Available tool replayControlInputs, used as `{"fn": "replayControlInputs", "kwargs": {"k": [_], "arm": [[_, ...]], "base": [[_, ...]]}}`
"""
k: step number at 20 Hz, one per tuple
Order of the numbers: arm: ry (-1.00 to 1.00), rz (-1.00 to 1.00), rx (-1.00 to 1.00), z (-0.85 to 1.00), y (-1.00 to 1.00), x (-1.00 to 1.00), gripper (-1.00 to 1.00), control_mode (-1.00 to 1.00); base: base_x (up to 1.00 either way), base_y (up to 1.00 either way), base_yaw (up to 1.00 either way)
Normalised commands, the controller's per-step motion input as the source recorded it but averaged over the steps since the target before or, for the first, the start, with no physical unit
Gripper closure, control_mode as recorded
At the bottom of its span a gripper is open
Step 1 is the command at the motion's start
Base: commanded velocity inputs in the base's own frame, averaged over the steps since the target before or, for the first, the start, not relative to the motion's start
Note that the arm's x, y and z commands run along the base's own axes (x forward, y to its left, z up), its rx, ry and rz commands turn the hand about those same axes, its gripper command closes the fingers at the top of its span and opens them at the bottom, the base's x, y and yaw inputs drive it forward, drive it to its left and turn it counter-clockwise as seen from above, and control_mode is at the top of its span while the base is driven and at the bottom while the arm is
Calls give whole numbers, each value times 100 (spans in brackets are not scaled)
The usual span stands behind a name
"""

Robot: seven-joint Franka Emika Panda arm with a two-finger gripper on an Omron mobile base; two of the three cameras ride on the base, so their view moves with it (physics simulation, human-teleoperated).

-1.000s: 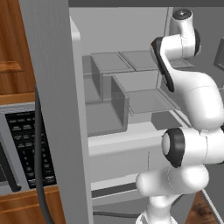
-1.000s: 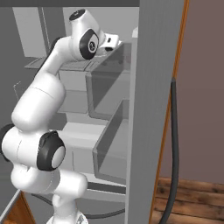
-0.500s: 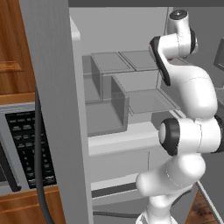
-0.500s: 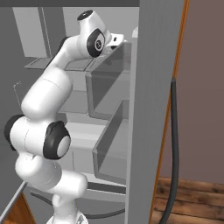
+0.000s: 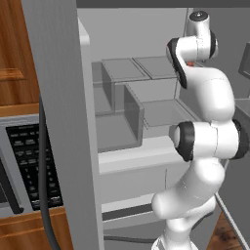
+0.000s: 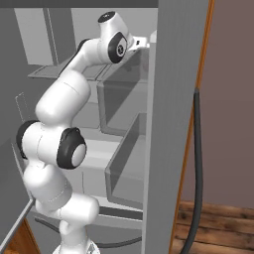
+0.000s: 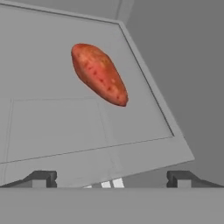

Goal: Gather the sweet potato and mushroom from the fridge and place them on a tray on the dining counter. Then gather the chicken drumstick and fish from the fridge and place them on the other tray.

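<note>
Gripper (image 7: 112,178) is spread wide and holding nothing, aimed down at the fridge shelf (image 7: 52,131) so the sweet potato (image 7: 99,74) sits ahead of the fingertips, well apart. You've got it lying flat and diagonal on the shelf near the right wall. Line the jaws across its narrow width before you descend.
</note>
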Motion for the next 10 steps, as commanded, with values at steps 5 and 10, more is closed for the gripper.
{"fn": "replayControlInputs", "kwargs": {"k": [5,10], "arm": [[0,5,0,0,-9,33,-100,-100],[1,7,0,-8,-12,30,-100,-100]], "base": [[0,0,0],[0,0,0]]}}
